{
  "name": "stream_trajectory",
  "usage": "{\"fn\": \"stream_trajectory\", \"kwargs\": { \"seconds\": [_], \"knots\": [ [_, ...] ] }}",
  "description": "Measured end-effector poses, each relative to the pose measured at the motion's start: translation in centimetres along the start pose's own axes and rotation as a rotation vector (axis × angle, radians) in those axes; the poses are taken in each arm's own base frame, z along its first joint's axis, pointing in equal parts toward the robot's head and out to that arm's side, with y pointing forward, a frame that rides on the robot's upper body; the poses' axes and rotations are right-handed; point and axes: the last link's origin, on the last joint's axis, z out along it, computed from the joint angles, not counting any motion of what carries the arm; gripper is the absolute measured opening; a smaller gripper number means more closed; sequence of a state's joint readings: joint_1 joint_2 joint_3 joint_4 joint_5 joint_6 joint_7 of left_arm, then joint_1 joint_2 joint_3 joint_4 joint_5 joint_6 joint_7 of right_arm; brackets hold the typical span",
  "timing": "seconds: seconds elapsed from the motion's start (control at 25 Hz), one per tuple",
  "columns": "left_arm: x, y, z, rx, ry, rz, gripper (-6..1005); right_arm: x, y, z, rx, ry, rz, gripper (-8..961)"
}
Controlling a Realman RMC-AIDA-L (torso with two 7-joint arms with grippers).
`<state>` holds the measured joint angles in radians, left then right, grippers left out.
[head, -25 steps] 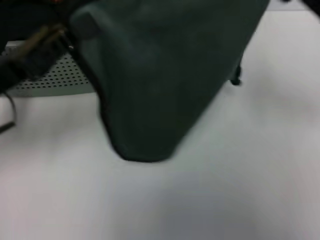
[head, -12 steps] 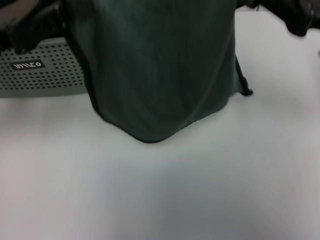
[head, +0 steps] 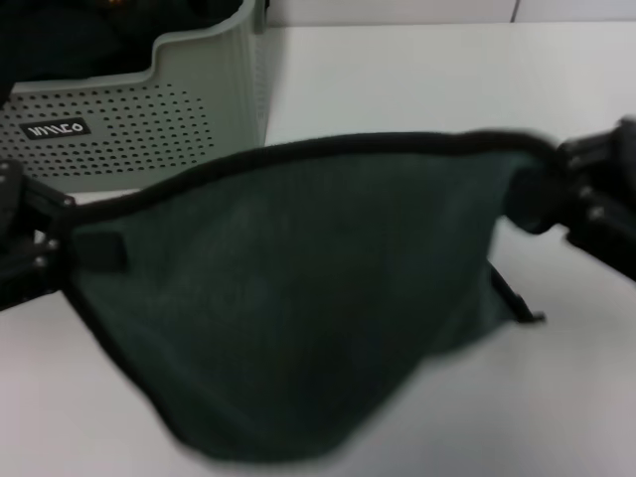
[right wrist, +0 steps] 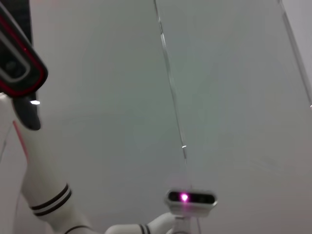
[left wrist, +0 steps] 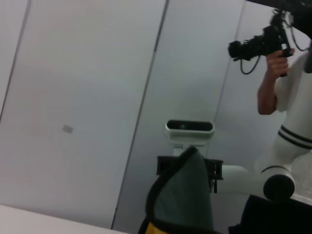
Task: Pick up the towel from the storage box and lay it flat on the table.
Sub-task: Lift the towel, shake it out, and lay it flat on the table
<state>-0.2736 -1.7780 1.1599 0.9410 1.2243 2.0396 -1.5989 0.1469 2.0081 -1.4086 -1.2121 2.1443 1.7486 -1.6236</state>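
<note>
The dark teal-green towel [head: 298,298] with black edging hangs spread between both grippers above the white table [head: 397,79]. My left gripper [head: 45,253] is shut on its left top corner. My right gripper [head: 542,194] is shut on its right top corner. The towel's lower edge droops toward the table's near side. A corner of the towel [left wrist: 187,195] shows in the left wrist view. The pale sage-green storage box [head: 159,119] with round holes and a black label stands at the far left, behind the towel.
Dark fabric [head: 89,40] lies inside the storage box. The wrist views face up at grey wall panels, the other arm's wrist camera [left wrist: 189,127] and a person holding a camera [left wrist: 273,44].
Both grippers have come down and moved apart toward me. The towel went from hanging bunched and tall to stretched wide and low. The storage box now shows behind it.
</note>
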Motion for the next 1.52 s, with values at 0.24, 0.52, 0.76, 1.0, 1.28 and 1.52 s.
{"fn": "stream_trajectory", "kwargs": {
  "seconds": [0.24,0.52,0.76,1.0,1.28,1.52],
  "knots": [
    [-2.3,-2.0,0.3,0.089,-0.012,-0.124,9,4.1,-3.0,2.5,0.058,0.143,0.108,20],
    [-7.4,-6.5,0.1,0.410,-0.137,-0.282,9,10.2,-8.1,3.3,0.202,0.301,0.249,20],
    [-8.3,-8.3,-1.0,0.567,-0.170,-0.304,10,10.1,-11.0,3.2,0.307,0.384,0.128,20],
    [-8.2,-9.8,-1.7,0.666,-0.181,-0.320,18,10.1,-13.2,3.4,0.364,0.482,0.048,21],
    [-8.4,-10.9,-1.7,0.707,-0.227,-0.325,28,10.1,-14.4,4.2,0.376,0.532,0.013,21],
    [-8.6,-11.3,-1.8,0.741,-0.239,-0.324,37,10.1,-14.8,4.4,0.383,0.546,-0.002,21]
  ]
}}
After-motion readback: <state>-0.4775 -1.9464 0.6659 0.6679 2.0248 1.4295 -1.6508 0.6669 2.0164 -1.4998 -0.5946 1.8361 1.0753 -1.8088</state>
